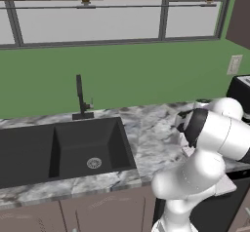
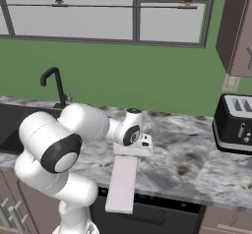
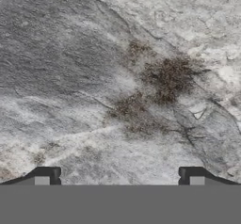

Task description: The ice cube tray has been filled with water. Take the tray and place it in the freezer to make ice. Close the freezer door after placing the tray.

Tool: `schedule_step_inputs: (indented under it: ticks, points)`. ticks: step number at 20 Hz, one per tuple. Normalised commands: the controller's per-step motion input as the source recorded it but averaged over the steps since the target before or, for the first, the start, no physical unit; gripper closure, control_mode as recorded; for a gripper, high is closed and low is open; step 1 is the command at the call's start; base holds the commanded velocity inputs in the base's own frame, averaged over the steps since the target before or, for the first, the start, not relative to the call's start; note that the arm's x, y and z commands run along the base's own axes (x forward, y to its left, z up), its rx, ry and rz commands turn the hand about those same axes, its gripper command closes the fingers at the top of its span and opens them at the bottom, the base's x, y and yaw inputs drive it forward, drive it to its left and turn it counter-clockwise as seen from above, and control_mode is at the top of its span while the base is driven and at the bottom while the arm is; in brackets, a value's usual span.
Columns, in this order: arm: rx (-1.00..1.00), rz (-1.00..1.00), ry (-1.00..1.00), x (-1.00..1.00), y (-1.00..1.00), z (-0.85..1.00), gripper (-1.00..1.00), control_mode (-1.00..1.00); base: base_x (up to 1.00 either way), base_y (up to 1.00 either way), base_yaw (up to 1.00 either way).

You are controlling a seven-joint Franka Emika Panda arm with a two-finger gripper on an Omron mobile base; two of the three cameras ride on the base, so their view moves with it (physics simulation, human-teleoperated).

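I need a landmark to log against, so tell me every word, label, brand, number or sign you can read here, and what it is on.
None: no readable text in any view.
Black toaster: no brand or dial marks legible.
Wall outlet: plain plate, no lettering.
Ice cube tray: blank pale top.
Marble counter under the gripper: veining and a brown stain, no print.

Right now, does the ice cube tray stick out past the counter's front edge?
Yes: in the right base view the ice cube tray overhangs the front edge of the marble counter.
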Motion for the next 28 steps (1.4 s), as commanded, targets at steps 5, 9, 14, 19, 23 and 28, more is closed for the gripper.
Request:
schedule_step_inputs:
  ticks: [5, 9, 14, 19, 23, 28]
  points:
    - [0.00, 0.00, -0.11, 0.27, -0.15, 0.30, -1.00, -1.00, 0.00, 0.00, 0.00]
    - [0.00, 0.00, -0.08, 0.27, -0.12, 0.29, -1.00, -1.00, 0.00, 0.00, 0.00]
    - [0.00, -0.02, -0.05, -0.13, -0.01, 0.32, -1.00, -1.00, 0.00, 0.00, 0.00]
    - [0.00, -0.10, -0.14, -0.64, 0.00, 0.47, -1.00, -1.00, 0.00, 0.00, 0.00]
    - [0.01, -0.13, -0.10, -0.86, 0.00, 0.45, -1.00, -1.00, 0.00, 0.00, 0.00]
    - [0.10, -0.18, 0.00, -0.81, -0.03, 0.37, -1.00, -1.00, 0.00, 0.00, 0.00]
